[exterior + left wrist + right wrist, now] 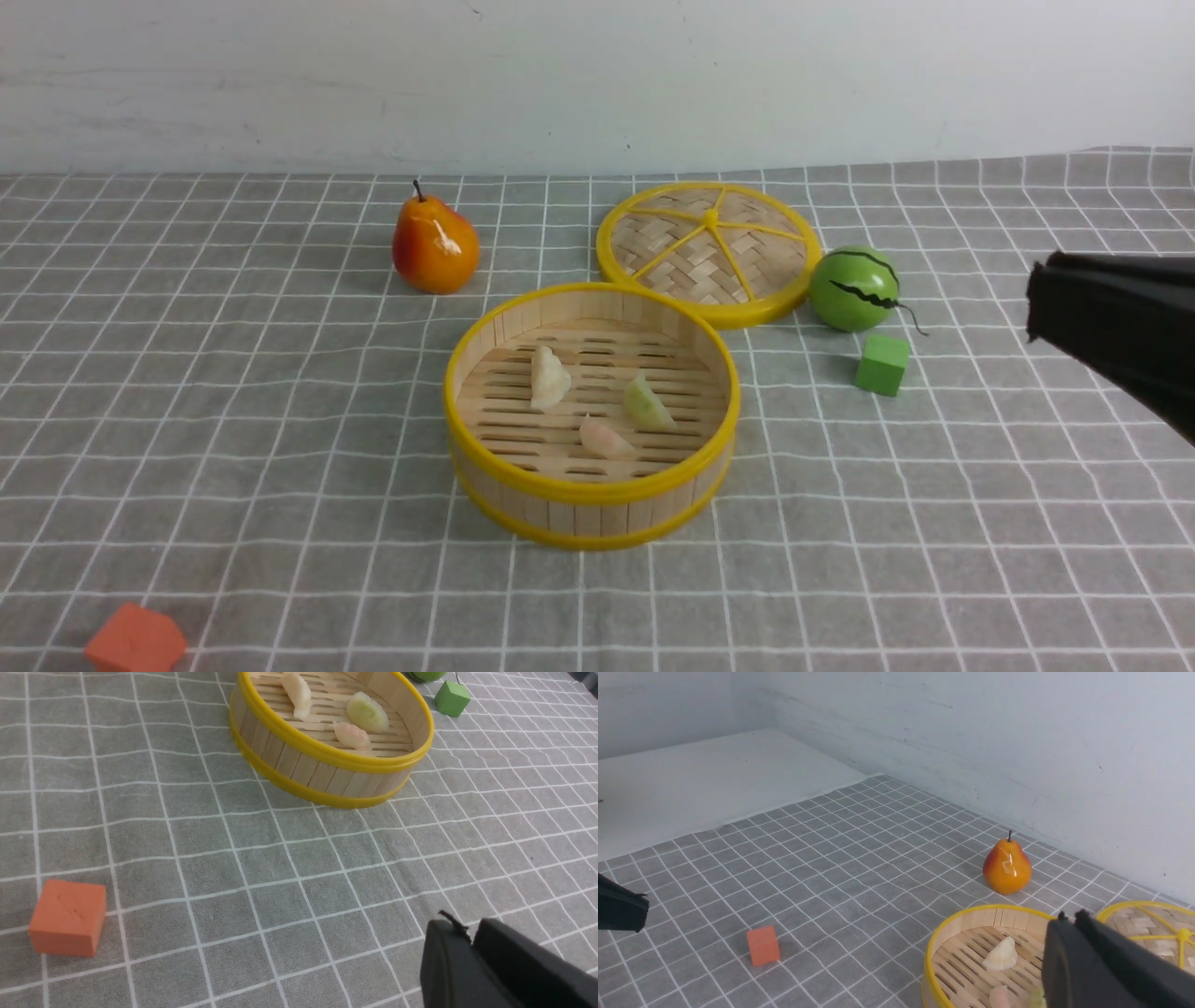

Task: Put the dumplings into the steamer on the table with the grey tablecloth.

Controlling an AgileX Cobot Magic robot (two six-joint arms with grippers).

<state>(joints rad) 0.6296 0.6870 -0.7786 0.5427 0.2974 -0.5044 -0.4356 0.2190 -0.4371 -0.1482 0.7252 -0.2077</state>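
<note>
The bamboo steamer (588, 518) stands mid-table on the grey tablecloth (233, 420). All three dumplings lie on its slatted floor: whitish (548, 378), yellow-green (646, 404) and pinkish (605, 437). They also show in the left wrist view, whitish (297, 693), yellow-green (367, 711) and pinkish (351, 735), inside the steamer (303, 765). My right gripper (1034, 299) is shut and empty, raised to the right of the steamer; in its own view (1069, 917) it hides part of the steamer (927, 952). My left gripper (462, 928) is shut and empty, raised well above the cloth, near-left of the steamer.
The woven lid (709, 252) lies flat behind the steamer. A pear (435, 245) stands at the back left. A toy watermelon (854, 287) and a green cube (881, 364) sit to the right. An orange block (135, 641) lies at the front left.
</note>
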